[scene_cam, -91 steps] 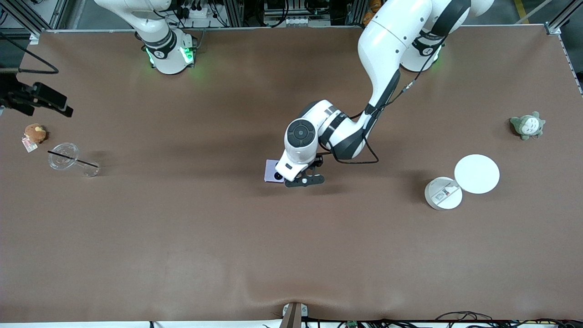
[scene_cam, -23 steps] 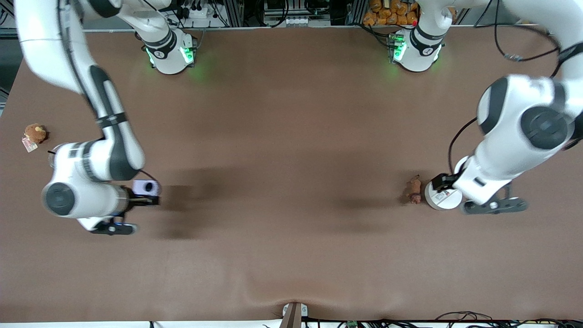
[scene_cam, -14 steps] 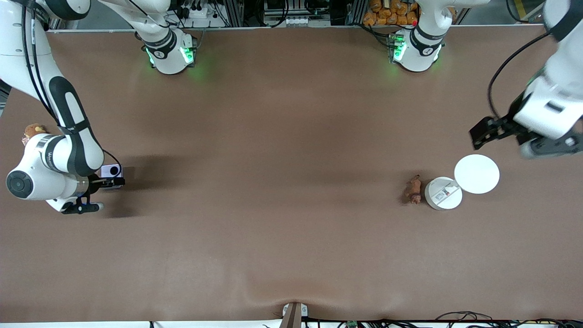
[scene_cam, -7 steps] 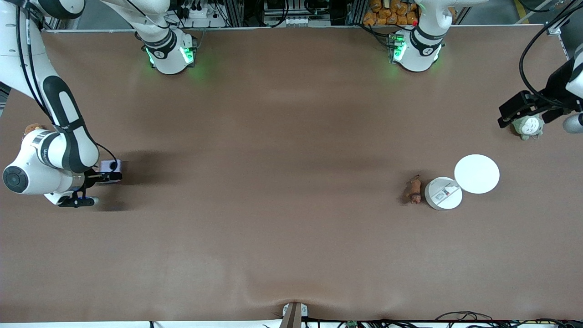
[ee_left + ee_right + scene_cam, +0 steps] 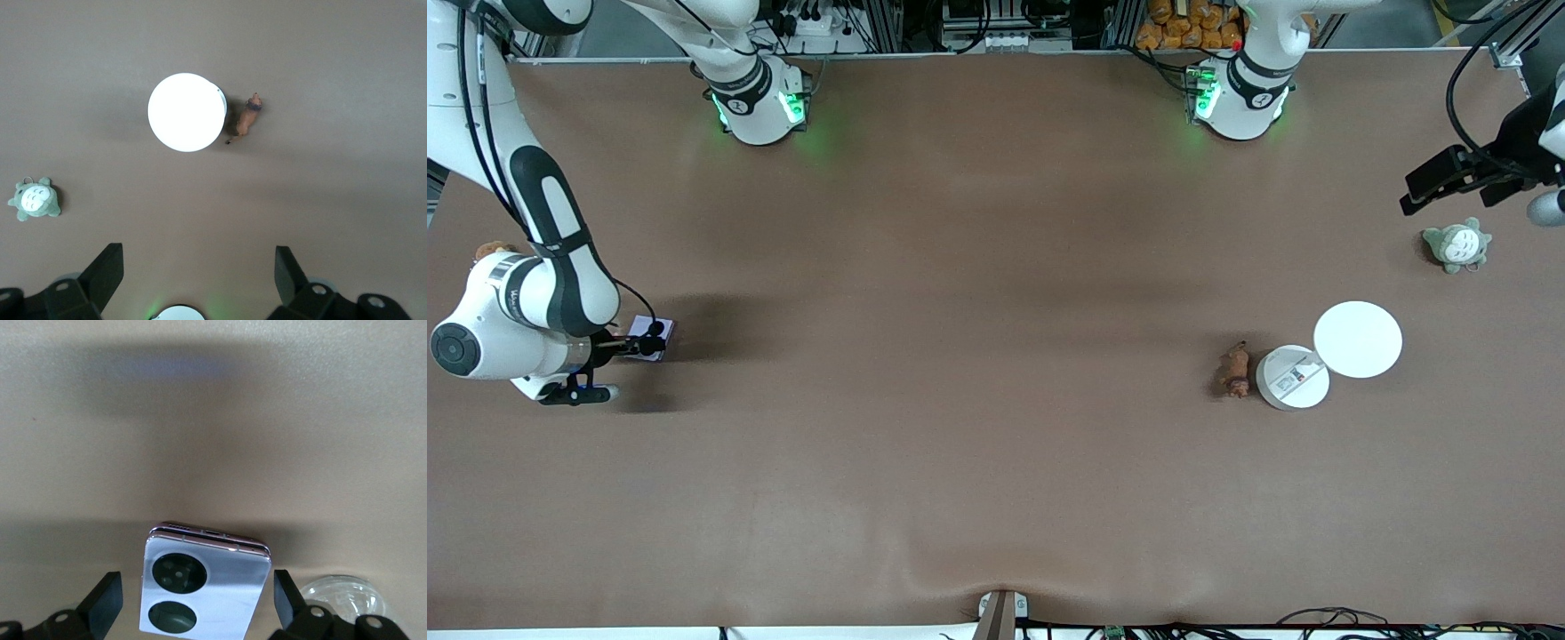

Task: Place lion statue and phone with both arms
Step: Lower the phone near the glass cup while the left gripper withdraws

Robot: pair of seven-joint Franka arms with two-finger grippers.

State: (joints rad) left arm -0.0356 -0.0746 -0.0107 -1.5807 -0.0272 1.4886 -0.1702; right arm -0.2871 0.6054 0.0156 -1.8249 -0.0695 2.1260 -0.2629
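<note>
The lion statue [image 5: 1234, 369], small and reddish-brown, stands on the table touching or just beside a small white disc [image 5: 1292, 377]; it also shows in the left wrist view [image 5: 248, 120]. The pale-lilac phone [image 5: 649, 336] is at the right arm's end of the table. In the right wrist view the phone [image 5: 203, 590] sits between the spread fingers of my right gripper [image 5: 197, 603], with a gap on each side. My right gripper [image 5: 639, 347] is low at the phone. My left gripper [image 5: 1449, 182] is open, empty and raised near the grey-green plush [image 5: 1456, 245].
A larger white disc [image 5: 1357, 339] lies beside the small one. An orange-brown plush [image 5: 487, 252] peeks out by the right arm. A clear glass [image 5: 340, 593] lies close to the phone. The grey-green plush shows in the left wrist view [image 5: 35, 200].
The right arm carried the phone to its end of the table and lowered it; the fingers now stand apart from it. The left gripper left the lion by the disc and lifted away past the plush.
</note>
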